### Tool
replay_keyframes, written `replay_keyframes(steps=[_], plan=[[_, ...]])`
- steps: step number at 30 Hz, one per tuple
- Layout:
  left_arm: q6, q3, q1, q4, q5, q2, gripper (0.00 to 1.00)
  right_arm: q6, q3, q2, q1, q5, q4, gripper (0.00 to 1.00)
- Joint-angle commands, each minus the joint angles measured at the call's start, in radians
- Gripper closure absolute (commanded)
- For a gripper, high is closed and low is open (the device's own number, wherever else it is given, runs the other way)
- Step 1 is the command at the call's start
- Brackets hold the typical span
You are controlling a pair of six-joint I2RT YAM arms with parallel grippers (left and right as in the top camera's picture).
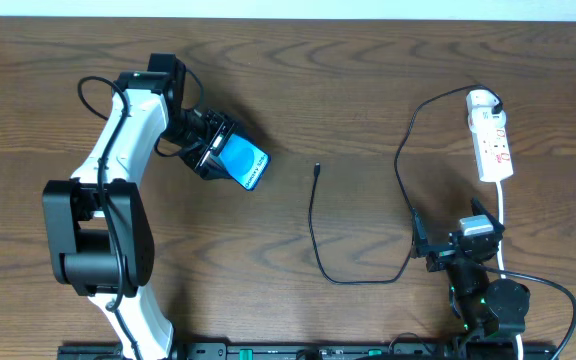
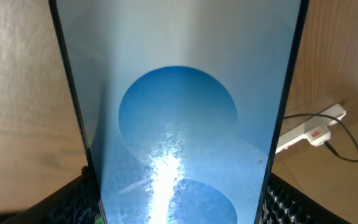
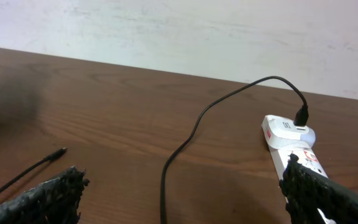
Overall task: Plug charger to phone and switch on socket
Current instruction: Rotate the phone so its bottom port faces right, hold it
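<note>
**Logger:** Left side, nearest first.

**Me:** Left jaws clamped on the phone [image 2: 179,93]. Its dark edges sit against my pads [image 2: 73,199], one on each side. The blue screen with a darker oval faces my wrist camera and fills the gap between them. From overhead, the phone [image 1: 245,162] sticks out past the fingertips, tilted. Can't tell whether its far end touches the bench [image 1: 368,80].

**Logger:** Beyond it?

**Me:** Far ahead of the left jaws and off to their right is the socket [image 2: 309,127], white, with one red mark showing.

**Logger:** Right side?

**Me:** Right jaws wide apart, with bare bench showing between the pads [image 3: 48,199]. They sit close to my own base. Just ahead, in line with the gap, the charger [image 3: 166,180] runs away from me across the wood. Its connector tip [image 3: 59,152] lies ahead of the left pad, loose on the bench. Overhead puts that tip [image 1: 316,170] well apart from the phone, between the two arms.

**Logger:** And the strip?

**Me:** Ahead of the right pad, the socket [image 3: 288,149] lies end-on to the jaws, red marks on top. At its far end sits the white plug head [image 3: 284,127], with the black cable arching into it from the left. Can't read the switch position. The socket's white cord [image 1: 503,215] trails back toward my base.
</note>
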Motion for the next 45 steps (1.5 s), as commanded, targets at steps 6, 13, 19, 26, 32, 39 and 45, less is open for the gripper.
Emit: replay_keyframes(steps=[6, 13, 19, 26, 32, 39, 45], plan=[[-0.054, 0.007, 0.002, -0.041, 0.123, -0.019, 0.28, 0.009, -0.001, -0.005, 0.006, 0.004, -0.004, 0.01], [-0.054, 0.007, 0.002, -0.042, 0.122, -0.019, 0.29, 0.009, -0.001, -0.005, 0.006, 0.004, -0.005, 0.01], [-0.054, 0.007, 0.002, -0.042, 0.122, -0.019, 0.33, 0.009, -0.001, -0.005, 0.006, 0.005, -0.004, 0.01], [-0.054, 0.007, 0.002, -0.042, 0.125, -0.019, 0.36, 0.009, -0.001, -0.005, 0.006, 0.004, -0.004, 0.01], [-0.058, 0.007, 0.002, -0.042, 0.209, -0.019, 0.36, 0.009, -0.001, -0.005, 0.006, 0.004, -0.005, 0.01], [-0.117, 0.007, 0.002, -0.042, 0.290, -0.019, 0.36, 0.009, -0.001, -0.005, 0.006, 0.004, -0.005, 0.01], [-0.174, 0.007, 0.002, -0.042, 0.389, -0.019, 0.36, 0.009, -0.001, -0.005, 0.006, 0.004, -0.005, 0.01]])
